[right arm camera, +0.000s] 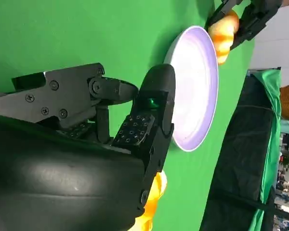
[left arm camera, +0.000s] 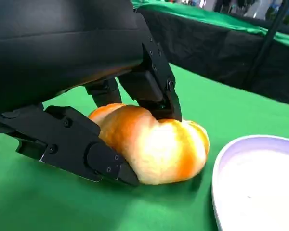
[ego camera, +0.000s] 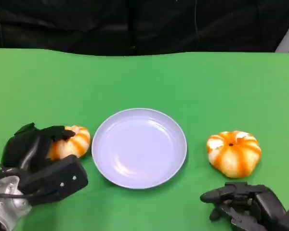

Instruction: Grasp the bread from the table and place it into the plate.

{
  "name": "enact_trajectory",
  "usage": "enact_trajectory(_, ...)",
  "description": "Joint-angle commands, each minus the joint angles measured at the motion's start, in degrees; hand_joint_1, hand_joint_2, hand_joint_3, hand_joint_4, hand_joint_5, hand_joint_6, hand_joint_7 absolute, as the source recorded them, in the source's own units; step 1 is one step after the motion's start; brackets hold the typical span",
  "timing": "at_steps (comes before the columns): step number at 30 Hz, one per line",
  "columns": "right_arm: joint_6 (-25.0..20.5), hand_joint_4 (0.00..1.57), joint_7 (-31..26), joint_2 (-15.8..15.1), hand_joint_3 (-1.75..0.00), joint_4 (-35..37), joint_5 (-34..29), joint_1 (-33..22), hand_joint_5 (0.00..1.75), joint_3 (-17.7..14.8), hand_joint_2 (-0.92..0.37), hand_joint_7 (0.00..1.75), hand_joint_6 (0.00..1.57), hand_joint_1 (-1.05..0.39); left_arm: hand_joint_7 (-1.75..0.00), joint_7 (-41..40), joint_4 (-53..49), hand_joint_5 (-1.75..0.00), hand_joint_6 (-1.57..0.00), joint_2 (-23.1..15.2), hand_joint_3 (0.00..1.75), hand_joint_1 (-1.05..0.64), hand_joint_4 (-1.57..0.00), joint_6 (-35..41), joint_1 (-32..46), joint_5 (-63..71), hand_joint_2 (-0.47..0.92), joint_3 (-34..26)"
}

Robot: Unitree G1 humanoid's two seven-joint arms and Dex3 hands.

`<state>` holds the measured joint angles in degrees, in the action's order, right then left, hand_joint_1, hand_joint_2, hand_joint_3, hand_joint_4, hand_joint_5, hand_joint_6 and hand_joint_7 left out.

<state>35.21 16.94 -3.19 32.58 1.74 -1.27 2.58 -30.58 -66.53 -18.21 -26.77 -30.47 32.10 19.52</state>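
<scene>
Your left hand (ego camera: 36,147) has its fingers (left arm camera: 156,94) closed around the left orange-glazed round bread roll (left arm camera: 154,144), not yet lifted off the green surface (ego camera: 144,77); the lavender round plate (ego camera: 139,147) just right awaits. Your right hand (ego camera: 245,204) rests with fingers loosely spread, holding nothing.

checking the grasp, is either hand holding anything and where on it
The left hand grips the left bread roll, fingers over its top and against its side; it still sits on the table. The right hand holds nothing.

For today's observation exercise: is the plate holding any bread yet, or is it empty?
Empty. The plate shows only its bare lavender surface; one bread roll sits beside it under the left hand, another roll on the other side.
</scene>
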Motion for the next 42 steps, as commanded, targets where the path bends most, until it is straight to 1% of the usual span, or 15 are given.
enact_trajectory(1, 0.4, 0.77, -0.1, -0.6, -0.41, 0.5, 0.6, 0.3, 1.20, -0.8, -0.92, 0.39, 1.06, -0.02, -0.46, -2.8, 0.8, -1.38, -1.02, -0.9, 0.00, -0.10, -0.54, -1.5, 0.6, -0.3, 0.89, -0.8)
enact_trajectory(7, 0.7, 0.77, 0.2, -0.6, -0.40, 1.1, 0.8, 0.5, 1.21, -0.8, -0.92, 0.39, 1.06, -0.03, -0.43, -5.5, 1.3, -1.45, -1.04, -1.0, 0.00, -0.08, -0.49, -1.7, 1.0, 0.1, 0.88, -0.8)
enact_trajectory(12, 0.8, 0.78, 0.2, -0.6, -0.40, 1.3, 0.7, 0.5, 1.21, -0.8, -0.92, 0.39, 1.06, -0.03, -0.43, -5.8, 1.2, -1.47, -1.04, -1.0, 0.00, -0.08, -0.48, -1.7, 1.0, 0.2, 0.88, -0.7)
enact_trajectory(13, 0.9, 0.77, 0.1, -0.7, -0.40, 1.3, 0.6, 0.5, 1.21, -0.8, -0.92, 0.39, 1.06, -0.03, -0.43, -6.9, 1.5, -1.47, -1.04, -1.1, 0.00, -0.08, -0.48, -1.9, 1.2, 0.4, 0.88, -0.7)
enact_trajectory(15, 0.9, 0.77, -0.1, -0.7, -0.40, 1.2, 0.3, 0.5, 1.21, -0.7, -0.92, 0.39, 1.06, -0.03, -0.44, -10.3, 2.7, -1.39, -1.04, -1.1, 0.01, -0.10, -0.53, -2.9, 1.9, 0.5, 0.88, -1.2)
enact_trajectory(18, 0.6, 0.77, 0.1, -0.6, -0.41, 1.0, 0.6, 0.4, 1.20, -0.7, -0.92, 0.39, 1.05, -0.02, -0.44, -13.4, 3.3, -1.36, -1.05, -1.0, 0.00, -0.07, -0.55, -3.7, 2.4, 0.7, 0.87, -1.5)
enact_trajectory(21, 0.9, 0.77, 0.1, -0.6, -0.41, 1.3, 0.6, 0.5, 1.21, -0.8, -0.92, 0.39, 1.05, -0.01, -0.37, -16.4, 3.6, -1.31, -1.08, -0.8, 0.00, -0.07, -0.59, -5.1, 2.8, 1.3, 0.87, -1.6)
enact_trajectory(22, 0.9, 0.77, 0.1, -0.6, -0.41, 1.3, 0.6, 0.5, 1.21, -0.8, -0.92, 0.39, 1.06, -0.01, -0.35, -17.8, 3.9, -1.32, -1.10, -0.8, 0.00, -0.05, -0.59, -6.0, 3.0, 1.7, 0.86, -1.6)
enact_trajectory(23, 0.8, 0.77, 0.1, -0.6, -0.41, 1.2, 0.6, 0.4, 1.21, -0.8, -0.92, 0.39, 1.06, -0.02, -0.31, -18.8, 4.0, -1.39, -1.14, -0.7, 0.00, -0.04, -0.57, -6.6, 3.2, 1.9, 0.86, -1.6)
enact_trajectory(25, 0.6, 0.77, 0.6, -0.6, -0.41, 1.3, 1.1, 0.5, 1.21, -0.9, -0.92, 0.39, 1.06, -0.02, -0.28, -20.7, 4.6, -1.46, -1.16, -0.8, 0.01, -0.04, -0.53, -8.3, 3.5, 2.6, 0.87, -1.4)
enact_trajectory(27, 0.6, 0.77, 0.9, -0.6, -0.41, 1.5, 1.3, 0.6, 1.21, -0.9, -0.92, 0.39, 1.05, -0.02, -0.28, -21.7, 5.0, -1.49, -1.16, -0.8, 0.01, -0.04, -0.51, -9.4, 3.8, 3.1, 0.88, -1.3)
enact_trajectory(33, 1.6, 0.77, -0.1, -0.6, -0.41, 1.8, 0.2, 0.5, 1.22, -1.0, -0.92, 0.39, 1.06, -0.02, -0.28, -22.5, 8.0, -1.50, -1.18, -1.0, 0.00, -0.06, -0.52, -11.7, 5.1, 3.7, 0.87, -1.6)
enact_trajectory(36, 1.1, 0.77, 0.1, -0.5, -0.41, 1.9, 0.5, 0.6, 1.22, -1.0, -0.92, 0.39, 1.06, -0.02, -0.28, -21.3, 10.2, -1.48, -1.18, -0.9, 0.00, -0.05, -0.52, -12.5, 6.0, 3.7, 0.85, -1.7)
enact_trajectory(42, 2.2, 0.77, 0.2, -0.5, -0.41, 2.6, 0.4, 0.9, 1.21, -1.0, -0.92, 0.39, 1.06, -0.02, -0.26, -19.1, 13.8, -1.42, -1.20, 0.0, 0.00, -0.03, -0.56, -13.4, 8.0, 3.8, 0.84, -1.3)
